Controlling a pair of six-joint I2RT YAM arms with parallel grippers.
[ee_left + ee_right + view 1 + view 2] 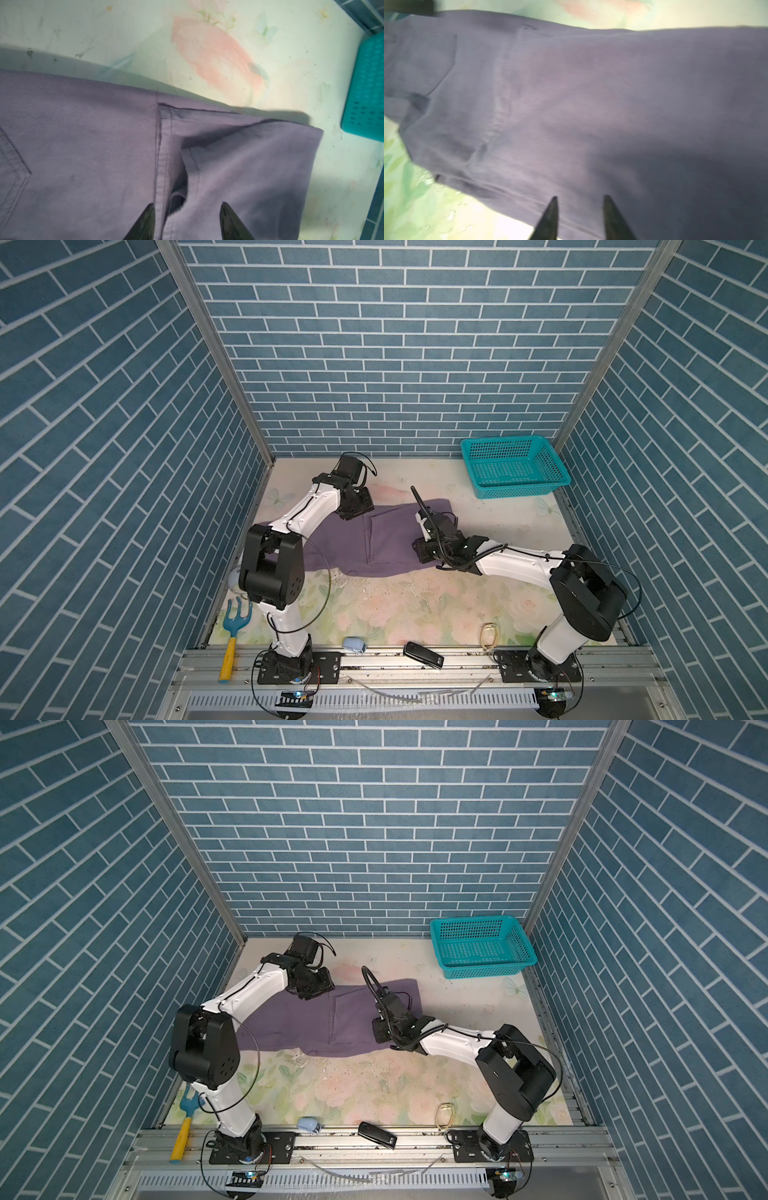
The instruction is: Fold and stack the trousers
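1. Two white-and-black robot arms reach over a table covered in a pale floral-print sheet [415, 605], inside a booth with blue brick-pattern walls.
2. One large pair of muted purple, thin fabric trousers [386, 539] [353, 1019] lies flat across the middle of the table, towards the back, in both top views. It is folded over on itself, with a stitched hem line running across it. One end runs under the left arm and the other stops right of centre.
3. The left gripper [187, 216] hangs over the far edge of the trousers. In the left wrist view its two dark fingers [145, 222] stand roughly half parted. A stitched hem and a small gaping fold of cloth lie below the gap, and nothing is pinched between them.
4. The right gripper [580, 209] hangs over the near right part of the trousers. In the blurred right wrist view its fingers [549, 220] stand somewhat parted above smooth purple cloth, holding nothing.
5. A teal perforated plastic basket [515, 489] sits in the far right corner, apart from the trousers.
6. Four small items lie along the near edge:
   - a toy garden fork with a blue head and yellow handle [232, 635]
   - a small pale blue object [354, 644]
   - a flat black device [423, 654]
   - a pale loop of band [490, 635]
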